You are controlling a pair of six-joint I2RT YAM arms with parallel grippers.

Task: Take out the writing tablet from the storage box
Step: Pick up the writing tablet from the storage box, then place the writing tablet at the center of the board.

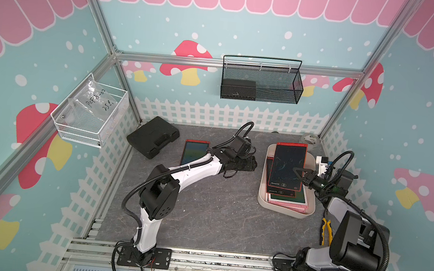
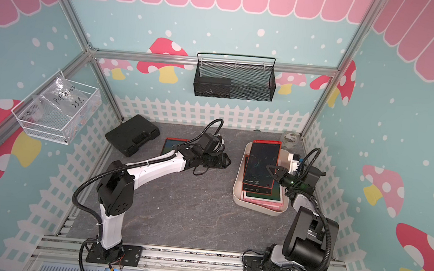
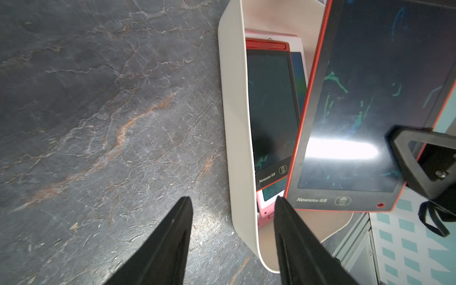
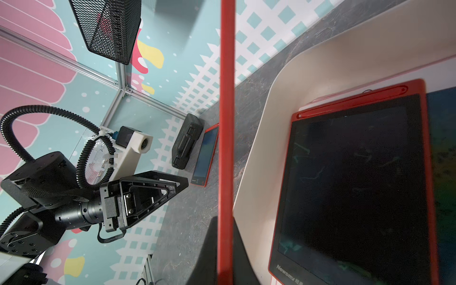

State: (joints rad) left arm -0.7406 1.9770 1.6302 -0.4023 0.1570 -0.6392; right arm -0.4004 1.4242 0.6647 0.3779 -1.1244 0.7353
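Lying on the right of the grey marbled worktop [image 1: 203, 208], the cream storage box [image 1: 262, 192] is filled with stacked red- and pink-framed tablets [image 1: 288, 200]. The red-framed writing tablet [image 1: 287, 166] is held tilted over that stack, clamped at its right edge by the right jaws. "Newsmy" is printed along its near end beside a bin icon, and likewise on the red tablet [image 3: 269, 111] beneath. The left jaws are spread and empty, left of the box. A bag [image 1: 91, 102] in the white wire basket [image 1: 80, 134] on the left wall is hand-marked, roughly "PCF8-02".
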